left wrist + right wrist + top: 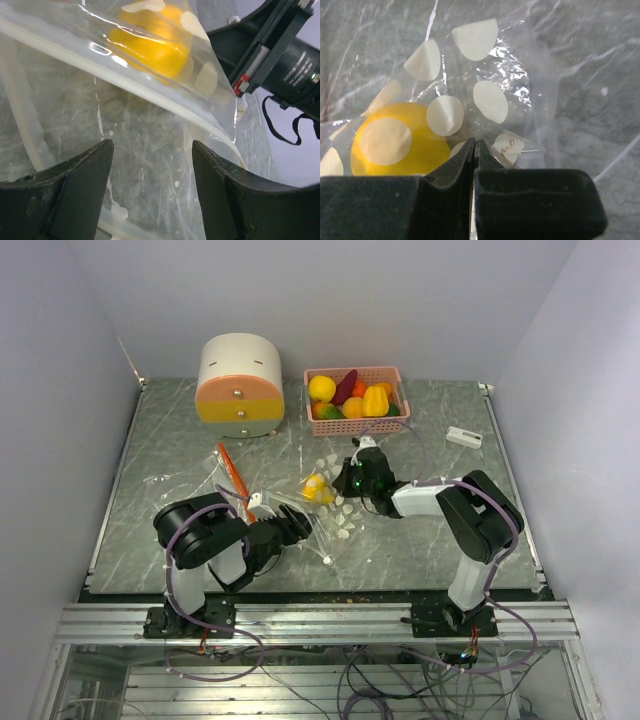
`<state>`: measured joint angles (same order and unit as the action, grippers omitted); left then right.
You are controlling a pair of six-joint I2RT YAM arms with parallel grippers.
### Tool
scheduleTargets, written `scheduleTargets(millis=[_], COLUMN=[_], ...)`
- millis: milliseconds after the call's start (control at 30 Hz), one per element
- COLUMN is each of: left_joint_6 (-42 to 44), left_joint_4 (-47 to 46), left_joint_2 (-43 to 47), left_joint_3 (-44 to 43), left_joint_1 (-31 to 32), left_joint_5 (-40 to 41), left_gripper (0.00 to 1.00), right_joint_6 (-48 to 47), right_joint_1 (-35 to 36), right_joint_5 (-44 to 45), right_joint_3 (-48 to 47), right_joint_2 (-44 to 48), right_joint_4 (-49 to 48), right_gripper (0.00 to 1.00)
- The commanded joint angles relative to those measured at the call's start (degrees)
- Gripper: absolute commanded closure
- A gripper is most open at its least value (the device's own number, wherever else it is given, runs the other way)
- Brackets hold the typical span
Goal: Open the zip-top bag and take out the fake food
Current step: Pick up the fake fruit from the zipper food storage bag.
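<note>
The clear zip-top bag (330, 512) with white dots lies mid-table, and one yellow piece of fake food (316, 487) is inside it. My right gripper (352, 483) is at the bag's far right side. In the right wrist view its jaws (474, 141) are shut on the bag's film (520, 90), right beside the yellow fruit (422, 152). My left gripper (303, 527) is at the bag's near left end. It stands open (151, 145) over the film, below the raised zip strip (150, 92) and the yellow fruit (150, 47). A long orange strip (232, 470) lies on the table to the left.
A pink basket (390, 373) at the back holds several fake fruits and vegetables. The round cream, orange and yellow drawer box (240, 385) stands at the back left. A small white device (463, 436) lies at the right.
</note>
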<state>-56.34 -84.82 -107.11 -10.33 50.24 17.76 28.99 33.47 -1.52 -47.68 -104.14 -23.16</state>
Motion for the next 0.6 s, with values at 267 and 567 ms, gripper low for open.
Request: scheduleTargets(millis=[267, 567], left_joint_6=[1.5, 0.7], left_joint_4=[-13.9, -14.0], left_joint_2=[1.0, 0.0], left_joint_3=[2.2, 2.4], left_joint_1=[-0.4, -0.4], left_joint_5=[0.5, 0.0], left_gripper=[0.23, 0.23], right_joint_6=[0.0, -1.0], right_joint_1=[1.5, 1.6], right_joint_5=[3.1, 4.1], right_joint_3=[8.7, 5.4], right_joint_2=[14.6, 16.0], right_joint_4=[-2.6, -1.7], right_gripper=[0.95, 0.87])
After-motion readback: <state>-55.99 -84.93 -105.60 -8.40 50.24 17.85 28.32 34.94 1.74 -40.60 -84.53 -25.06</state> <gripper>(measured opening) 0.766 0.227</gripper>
